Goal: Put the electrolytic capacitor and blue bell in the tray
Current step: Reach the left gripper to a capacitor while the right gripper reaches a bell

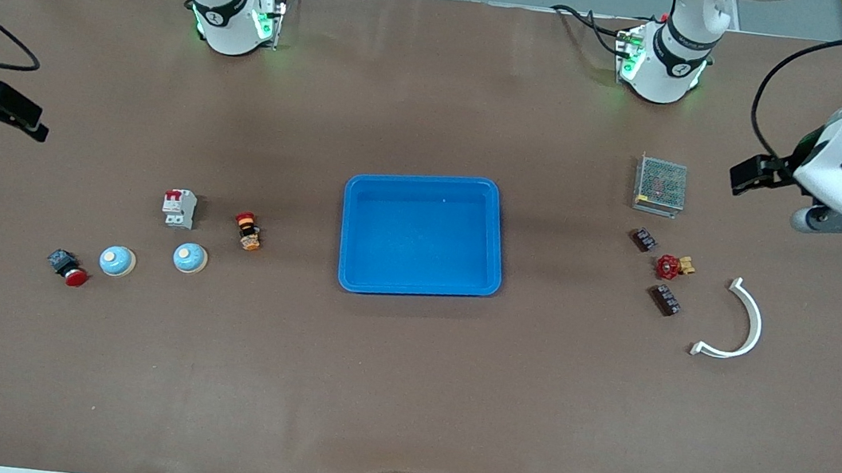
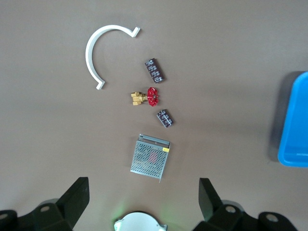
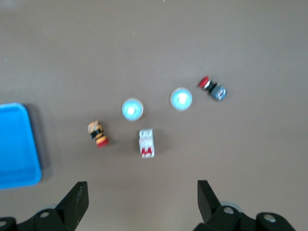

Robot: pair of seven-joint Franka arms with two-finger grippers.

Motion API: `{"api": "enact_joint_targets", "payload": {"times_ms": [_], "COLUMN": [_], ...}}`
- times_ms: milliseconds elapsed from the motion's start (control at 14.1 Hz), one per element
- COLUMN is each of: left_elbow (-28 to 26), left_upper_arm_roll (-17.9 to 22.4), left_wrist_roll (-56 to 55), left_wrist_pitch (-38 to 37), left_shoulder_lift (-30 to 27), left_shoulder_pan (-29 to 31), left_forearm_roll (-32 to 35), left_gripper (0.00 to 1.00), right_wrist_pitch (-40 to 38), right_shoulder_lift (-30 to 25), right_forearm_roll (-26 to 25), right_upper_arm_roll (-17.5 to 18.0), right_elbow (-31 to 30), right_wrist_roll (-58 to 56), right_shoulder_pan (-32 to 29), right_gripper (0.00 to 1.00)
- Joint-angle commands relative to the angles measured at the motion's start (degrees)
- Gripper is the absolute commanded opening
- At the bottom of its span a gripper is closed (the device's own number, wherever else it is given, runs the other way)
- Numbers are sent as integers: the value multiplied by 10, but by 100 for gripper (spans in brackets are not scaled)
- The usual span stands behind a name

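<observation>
1. Table [image 1: 401,395]: brown mat, carries everything below.
2. Tray [image 1: 421,235]: blue and empty, mid-table, between the two grippers and well apart from both.
3. Left gripper [image 1: 743,178]: up in the air over the left arm's end of the table, fingers [image 2: 77,195] spread wide, holding nothing.
4. Right gripper [image 1: 6,115]: up in the air over the right arm's end of the table, fingers [image 3: 77,197] spread wide, holding nothing.
5. Arc [image 1: 739,324]: white curved strip lying flat, the farthest piece from the left gripper in that gripper's group.
6. Mesh box [image 1: 661,186]: metal, the piece closest to the left gripper.
7. Breaker [image 1: 179,208]: white with red levers, the piece closest to the right gripper in that gripper's wrist view.
8. Bell A [image 1: 190,258]: blue dome, on the table just past the breaker from the right gripper, outside the tray.
9. Bell B [image 1: 117,261]: same kind, beside bell A and apart from it, outside the tray.
10. Red button [image 1: 68,267]: red cap on a dark body, lying beside bell B.
11. Striped button [image 1: 248,231]: orange and black, lying between the breaker and the tray.
12. Valve [image 1: 673,266]: red wheel on a brass body, between the two capacitors.
13. Capacitor A [image 1: 665,299]: small dark part with pale print, past the valve from the left gripper, outside the tray.
14. Capacitor B [image 1: 644,239]: same kind, between the mesh box and the valve, outside the tray.
</observation>
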Motion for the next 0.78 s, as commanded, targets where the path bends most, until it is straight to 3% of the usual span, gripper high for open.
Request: {"api": "enact_joint_targets", "payload": {"times_ms": [0,425,708], "left_elbow": [-92,-271,-331], "left_upper_arm_roll": [-3,-13,-19], "left_wrist_roll": [-27,-124,-175], "left_wrist_pitch": [65,241,335], "left_shoulder_lift": [-30,-31,-3], "left_shoulder_pan": [1,-4,-4], "left_forearm_roll": [-12,-18,-17], "left_gripper": [100,100,98], "right_wrist_pitch": [86,185,300], "right_shoulder_lift": [-63,-35,7], "right_forearm_roll": [-4,4,5], "right_upper_arm_roll": [6,8,9], "right_elbow": [-124,-229,-287], "right_wrist_roll": [-4,49,74], "right_shoulder_pan": [-3,0,12], "right_gripper": [100,100,100]}}
